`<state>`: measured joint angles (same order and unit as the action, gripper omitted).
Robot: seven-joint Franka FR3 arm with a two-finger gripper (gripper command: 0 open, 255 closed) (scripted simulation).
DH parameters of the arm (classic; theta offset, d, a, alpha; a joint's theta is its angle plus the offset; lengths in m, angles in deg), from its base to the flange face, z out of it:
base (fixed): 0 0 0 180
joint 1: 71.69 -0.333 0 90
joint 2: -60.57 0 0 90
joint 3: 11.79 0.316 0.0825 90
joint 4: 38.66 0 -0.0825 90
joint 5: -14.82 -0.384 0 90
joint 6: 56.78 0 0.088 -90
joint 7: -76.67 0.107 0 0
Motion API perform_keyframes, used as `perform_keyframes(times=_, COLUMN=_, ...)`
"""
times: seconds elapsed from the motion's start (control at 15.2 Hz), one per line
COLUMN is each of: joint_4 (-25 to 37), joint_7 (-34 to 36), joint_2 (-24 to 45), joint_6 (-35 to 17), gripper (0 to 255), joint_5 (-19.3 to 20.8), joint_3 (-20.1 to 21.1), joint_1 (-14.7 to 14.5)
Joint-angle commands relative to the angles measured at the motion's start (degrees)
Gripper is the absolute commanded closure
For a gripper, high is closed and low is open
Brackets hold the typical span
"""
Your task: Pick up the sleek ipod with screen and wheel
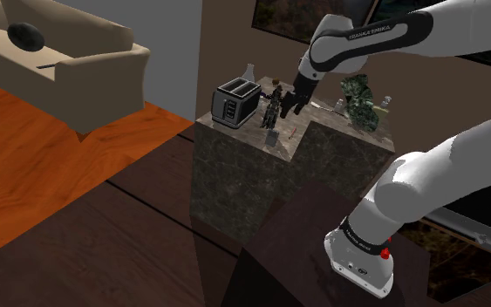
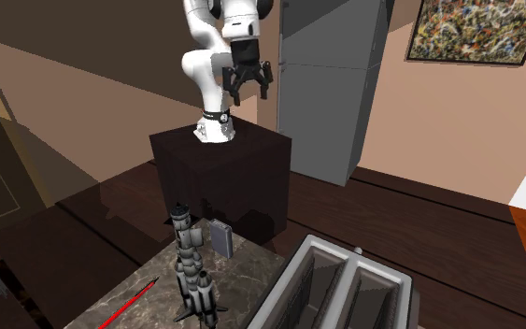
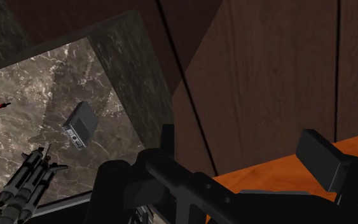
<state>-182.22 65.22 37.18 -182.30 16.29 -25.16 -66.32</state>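
1. The ipod is a small grey slab on the marble bench, close to the bench's edge. It seems to stand on end and lean slightly.
2. In the second exterior view it sits at about 1 o'clock from the rocket model. The toaster is off at 4 o'clock and the red pen at 8 o'clock.
3. In the shoulder view the ipod is at 6 o'clock from the rocket model. The gripper hangs above the bench at about 1 o'clock from the ipod.
4. The gripper has its fingers spread wide and holds nothing. In the wrist view the ipod lies outside the fingers, well off to one side.
5. Handling, as I judge it: light and stiff, with a smooth casing that could slip between the pads. A firm, square pinch should do better than a hard squeeze.
6. The best hold is probably across its two broad flat faces, near the middle of its height.
7. Risk: a nudge from one finger could tip it over or push it off the edge.
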Motion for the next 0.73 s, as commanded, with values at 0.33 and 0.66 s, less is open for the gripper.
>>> perform_keyframes(times=0.33, joint_4=3.7, joint_7=-8.7, joint_2=14.3, joint_6=-10.2, gripper=0, joint_5=-3.0, joint_3=-5.6, joint_1=0.4)
perform_keyframes(times=0.66, joint_4=8.8, joint_7=-16.7, joint_2=25.4, joint_6=-15.3, gripper=0, joint_5=-8.9, joint_3=-8.2, joint_1=1.1)
